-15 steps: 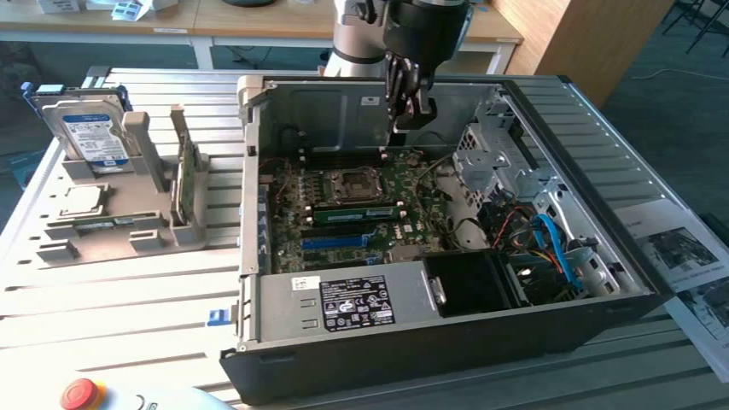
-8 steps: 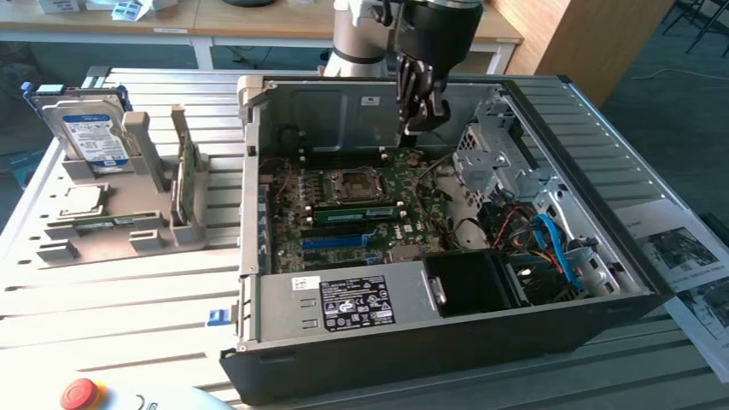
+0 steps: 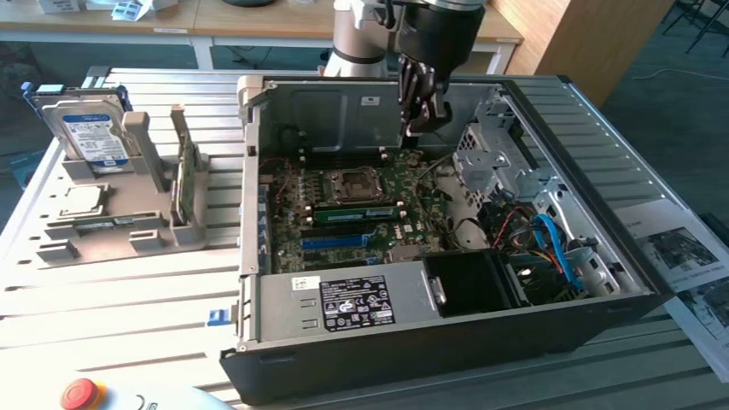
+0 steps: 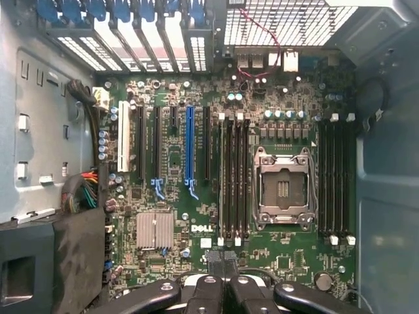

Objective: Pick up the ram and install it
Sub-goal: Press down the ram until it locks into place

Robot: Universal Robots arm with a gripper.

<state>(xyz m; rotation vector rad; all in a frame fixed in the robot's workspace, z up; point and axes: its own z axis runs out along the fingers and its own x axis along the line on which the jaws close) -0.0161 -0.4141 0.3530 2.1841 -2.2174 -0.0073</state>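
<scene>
Gripper point(image 3: 428, 111) hovered above motherboard point(image 3: 364, 209), fingers closed, empty; ram point(image 3: 179, 171) sat unpicked; descent risked striking sockets.

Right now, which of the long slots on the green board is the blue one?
It is the long blue slot near the middle of the green motherboard. The long slots beside it are black, and one further over, by the bundle of coloured wires, is white.
</scene>
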